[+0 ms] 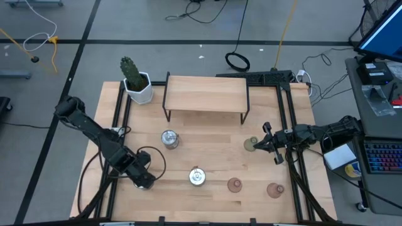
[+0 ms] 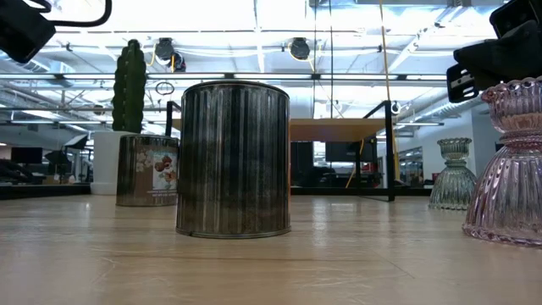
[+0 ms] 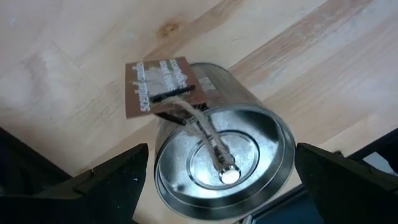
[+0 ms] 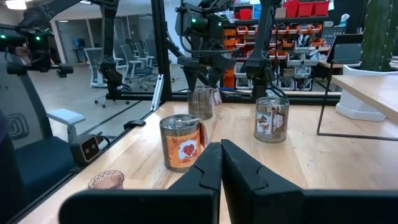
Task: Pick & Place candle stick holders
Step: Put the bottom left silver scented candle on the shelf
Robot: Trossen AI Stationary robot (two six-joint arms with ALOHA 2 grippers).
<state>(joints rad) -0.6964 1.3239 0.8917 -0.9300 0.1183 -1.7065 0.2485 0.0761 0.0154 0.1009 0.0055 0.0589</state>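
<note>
Wood table (image 1: 207, 160), mostly bare around holders. Left gripper (image 3: 221, 177) spread wide straddling a metal tin (image 3: 221, 162) near the left front edge; it looks rigid, smooth, slippery, so grip mid-wall. Pink glass holders (image 1: 234, 184) front right seem fragile. Right gripper (image 1: 267, 143) closed, empty.

The high view looks straight down on the whole table (image 1: 207, 163). The low view sits at tabletop level, close behind a silvery holder (image 2: 233, 159). Each wrist view looks past its own fingers — the left one close above another silvery holder (image 3: 224, 165) — and the right across the table.
</note>
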